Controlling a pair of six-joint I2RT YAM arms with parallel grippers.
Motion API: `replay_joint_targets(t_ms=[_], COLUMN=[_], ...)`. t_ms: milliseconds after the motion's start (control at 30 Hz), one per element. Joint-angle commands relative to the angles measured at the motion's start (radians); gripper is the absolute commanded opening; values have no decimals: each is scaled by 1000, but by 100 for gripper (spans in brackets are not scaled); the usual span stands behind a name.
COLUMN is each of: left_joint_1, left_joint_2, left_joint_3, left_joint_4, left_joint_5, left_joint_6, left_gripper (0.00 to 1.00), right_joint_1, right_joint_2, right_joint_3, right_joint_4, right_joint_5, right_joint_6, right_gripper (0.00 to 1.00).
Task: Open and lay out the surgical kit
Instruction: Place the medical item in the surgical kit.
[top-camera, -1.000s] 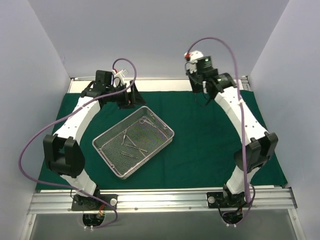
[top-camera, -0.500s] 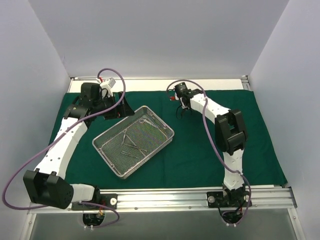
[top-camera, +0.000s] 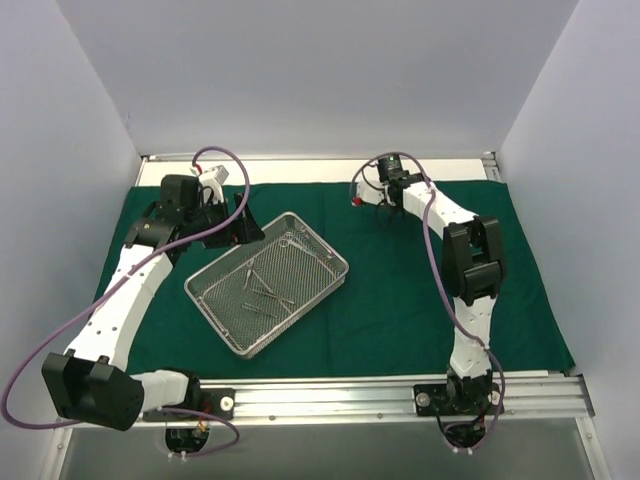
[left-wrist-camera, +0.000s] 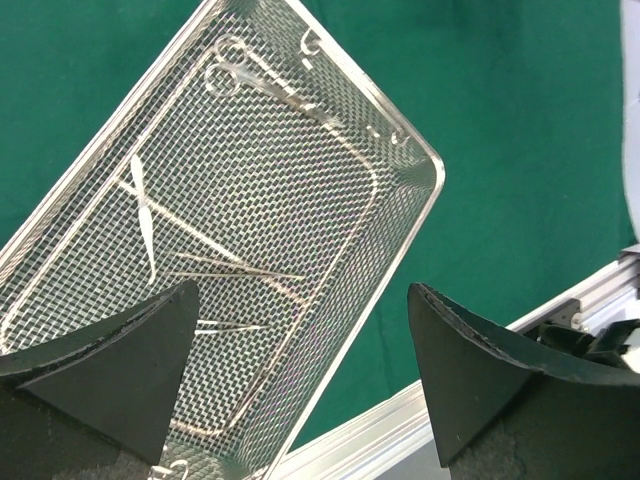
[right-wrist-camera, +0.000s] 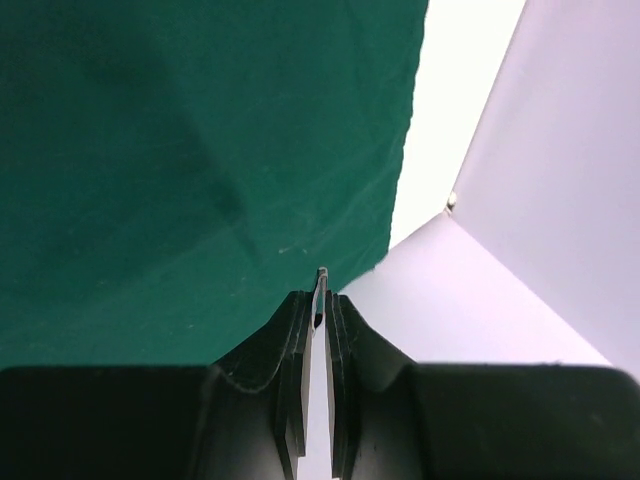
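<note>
The left end effector (left-wrist-camera: 302, 290) is hanging with its two dark fingers (left-wrist-camera: 120, 360) spread wide apart, gripping nothing. Looking straight down between them, we're seeing the wire-mesh tray (left-wrist-camera: 330, 170) lying directly below, with its corner sitting in the gap. In the tray the thin steel instruments are lying loose on the mesh: scissors (left-wrist-camera: 240, 80) with their ring handles up near the far wall, and forceps (left-wrist-camera: 145, 215) closer to the left finger. From above, that end effector (top-camera: 240, 228) is hovering over the tray's (top-camera: 228, 300) far left corner. The tray itself is sitting skewed on the dark green drape (top-camera: 420, 290), which is lying spread flat over the counter (top-camera: 300, 170).

Over on the other side, the right end effector (right-wrist-camera: 321, 295) is clenched, its fingers nearly together. A thin pale sliver is showing between the tips, and I cannot tell what it is. It is pointing out past the drape's (right-wrist-camera: 150, 150) edge. From overhead it (top-camera: 385, 210) is sitting near the drape's far edge, to the right of the tray and well apart from it.
</note>
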Motion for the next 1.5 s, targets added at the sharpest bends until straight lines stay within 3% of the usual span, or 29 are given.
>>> replay_joint_targets(t_ms=[0,300,1167,1200,1267,1467], left_joint_1=[-7,-4,-13,-13,-13,-13], left_joint_2=[-27,-13,-23,-21,-21,-26], left_joint_3=[28,21,16,16,16,11], left_joint_4=[-43,-31,-82,-83,-80,-82], left_joint_5=[-44,-50,-91,-91,-91,-90], left_joint_6=[35,38,81,81,81,84], left_gripper=[94,94,94,94,94,94], right_joint_1=[-31,-58,-43,-43,-42,-38], right_joint_2=[-5,-1,139,137,136,130], right_joint_3=[41,-55,-34,-35,-40,-39], right_joint_4=[-104,-115,-57,-55,-53,-52], right_joint_5=[-129,-105,-75,-78,-79,-86], right_joint_6=[-103,-131,-122,-122,-120,-107], right_gripper=[0,0,0,1,14,18])
